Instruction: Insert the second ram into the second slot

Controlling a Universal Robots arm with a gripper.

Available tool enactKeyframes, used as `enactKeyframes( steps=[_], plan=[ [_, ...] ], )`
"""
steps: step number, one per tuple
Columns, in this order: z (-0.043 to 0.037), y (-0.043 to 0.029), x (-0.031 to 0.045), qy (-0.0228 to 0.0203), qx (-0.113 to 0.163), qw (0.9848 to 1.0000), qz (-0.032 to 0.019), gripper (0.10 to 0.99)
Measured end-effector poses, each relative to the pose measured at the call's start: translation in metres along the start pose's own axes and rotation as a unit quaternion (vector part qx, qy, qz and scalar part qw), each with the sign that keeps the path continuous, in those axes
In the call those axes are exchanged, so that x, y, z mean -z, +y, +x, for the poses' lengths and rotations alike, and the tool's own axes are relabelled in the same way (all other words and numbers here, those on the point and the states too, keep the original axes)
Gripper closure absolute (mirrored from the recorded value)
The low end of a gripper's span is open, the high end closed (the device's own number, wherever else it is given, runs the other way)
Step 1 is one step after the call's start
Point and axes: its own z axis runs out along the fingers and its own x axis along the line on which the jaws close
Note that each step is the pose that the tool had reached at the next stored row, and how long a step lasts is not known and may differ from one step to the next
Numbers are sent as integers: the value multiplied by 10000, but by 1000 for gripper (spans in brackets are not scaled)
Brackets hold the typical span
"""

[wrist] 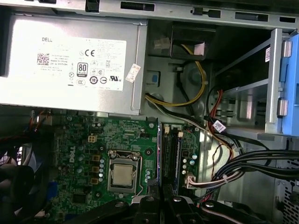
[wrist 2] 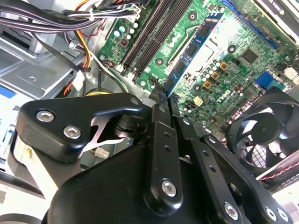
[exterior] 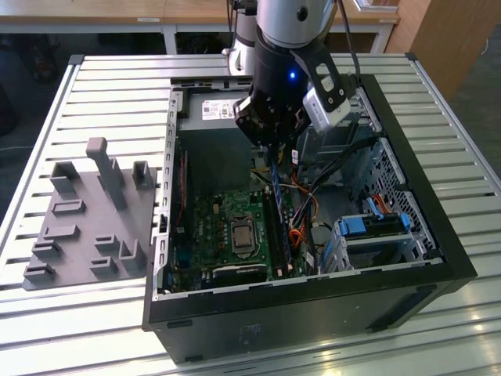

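Observation:
My gripper [exterior: 272,147] hangs over the open computer case [exterior: 407,94], shut on the second ram [exterior: 275,184], a thin dark blue stick that points down toward the motherboard [exterior: 207,227]. In the second wrist view the second ram [wrist 2: 196,46] runs out from between the black fingers [wrist 2: 159,121], dark chips showing, above the green board beside the long black slots [wrist 2: 154,28]. In the first wrist view the second ram [wrist: 160,149] appears edge-on, held above the board just beside the slots [wrist: 170,154], and the gripper [wrist: 161,199] sits at the frame's edge. I cannot tell whether the stick touches a slot.
The silver power supply [wrist: 70,60] sits behind the board, with the processor socket [wrist: 122,175] beside the slots. Cable bundles [wrist: 243,163] run close to them. A fan [wrist 2: 261,135] and a drive bay with blue clips [exterior: 376,223] flank the board. A grey fixture [exterior: 86,219] stands outside the case.

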Motion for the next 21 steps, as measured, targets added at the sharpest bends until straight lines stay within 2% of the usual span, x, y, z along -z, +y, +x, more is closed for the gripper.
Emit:
enactKeyframes(
  steps=[21],
  plan=[
    [0,-2,-68,1,0,10000,12,949]
  ],
)
